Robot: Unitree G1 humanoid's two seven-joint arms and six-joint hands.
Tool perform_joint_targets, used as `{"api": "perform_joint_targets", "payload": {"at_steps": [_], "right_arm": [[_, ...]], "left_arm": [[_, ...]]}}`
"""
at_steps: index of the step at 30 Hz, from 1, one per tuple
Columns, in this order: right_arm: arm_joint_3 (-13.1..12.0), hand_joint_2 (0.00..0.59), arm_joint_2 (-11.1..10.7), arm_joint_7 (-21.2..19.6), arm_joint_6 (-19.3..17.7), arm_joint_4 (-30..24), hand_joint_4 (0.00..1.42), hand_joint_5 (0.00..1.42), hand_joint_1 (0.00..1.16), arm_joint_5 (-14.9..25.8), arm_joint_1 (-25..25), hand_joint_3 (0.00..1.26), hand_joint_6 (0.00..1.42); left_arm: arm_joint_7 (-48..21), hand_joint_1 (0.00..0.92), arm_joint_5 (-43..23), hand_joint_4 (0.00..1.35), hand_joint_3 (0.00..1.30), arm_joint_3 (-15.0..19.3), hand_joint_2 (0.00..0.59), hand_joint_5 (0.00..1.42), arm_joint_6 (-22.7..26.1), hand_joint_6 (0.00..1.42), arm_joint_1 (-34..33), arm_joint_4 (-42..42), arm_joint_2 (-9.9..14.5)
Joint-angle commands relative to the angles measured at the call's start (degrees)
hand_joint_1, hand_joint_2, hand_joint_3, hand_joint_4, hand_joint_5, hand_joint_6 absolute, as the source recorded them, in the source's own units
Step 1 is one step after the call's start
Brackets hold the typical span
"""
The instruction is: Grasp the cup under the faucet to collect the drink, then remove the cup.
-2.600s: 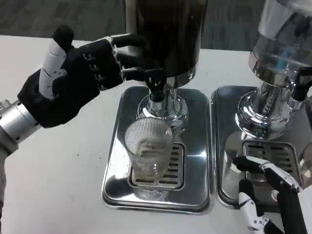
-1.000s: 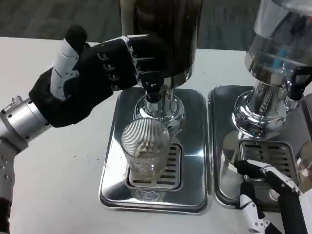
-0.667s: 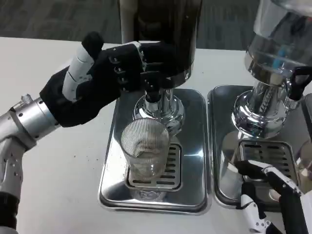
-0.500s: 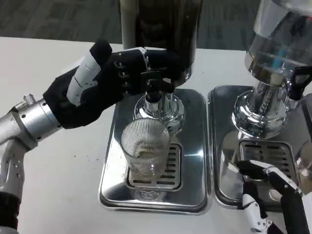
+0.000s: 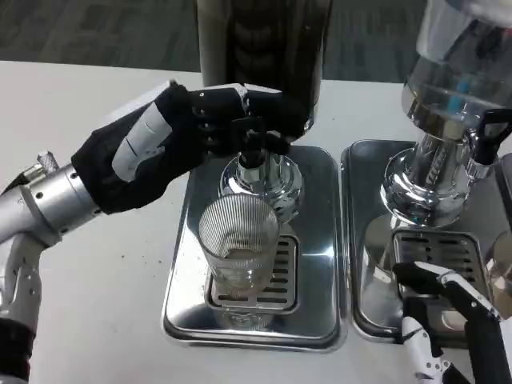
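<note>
1. Two dispensers stand on steel trays; the dark dispenser [image 5: 260, 48] rises behind the cup, its tray [image 5: 188, 264] catching drips.
2. Left hand [image 5: 172, 140], up-left of the cup, has swung in from the side since 2.6 s ago; its fingers [image 5: 240, 120] now curl over the faucet lever [image 5: 254, 144], likely to press it and pour. It presses, grips nothing else.
3. Ribbed cup [image 5: 238, 248] sits on the drip grate [image 5: 280, 276] directly under the faucet, unmoved, with a little liquid inside.
4. Right hand [image 5: 452, 320], well right of the cup on the second tray [image 5: 364, 240], waits with fingers loosely spread, holding nothing, position barely changed.
</note>
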Motion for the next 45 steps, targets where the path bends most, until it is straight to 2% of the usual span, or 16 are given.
{"api": "perform_joint_targets", "payload": {"at_steps": [1, 12, 27, 37, 45], "right_arm": [[-0.5, 0.461, -0.3, 0.1, 0.2, 0.2, 0.42, 0.40, 0.38, 0.4, 0.5, 0.43, 0.25], [-0.6, 0.464, -0.5, 0.6, 0.5, -0.2, 0.42, 0.40, 0.37, 0.9, 0.9, 0.43, 0.23], [-0.8, 0.464, -0.5, 1.1, 0.5, -0.4, 0.42, 0.40, 0.36, 1.4, 0.9, 0.43, 0.22], [-0.6, 0.457, -0.3, 1.1, 0.6, -0.6, 0.42, 0.40, 0.35, 0.9, 1.0, 0.43, 0.21], [-0.7, 0.455, -0.4, 1.4, 0.5, -0.7, 0.42, 0.40, 0.35, 1.2, 0.9, 0.43, 0.21]], "left_arm": [[-1.2, 0.000, 1.4, 0.23, 0.35, -0.8, 0.099, 0.21, -3.3, 0.27, 0.9, 0.1, 0.6], [-1.4, 0.000, 3.3, 0.24, 0.35, -2.2, 0.098, 0.20, -10.6, 0.27, 1.6, 1.7, 1.6], [-1.0, 0.000, 4.3, 0.24, 0.36, -3.6, 0.102, 0.20, -16.9, 0.27, 2.2, 2.2, 2.2], [0.3, 0.000, 6.3, 0.24, 0.36, -4.6, 0.104, 0.20, -23.6, 0.28, 2.2, 3.6, 2.9], [1.4, 0.000, 6.3, 0.24, 0.36, -5.5, 0.105, 0.20, -26.2, 0.28, 2.5, 3.8, 3.3]]}}
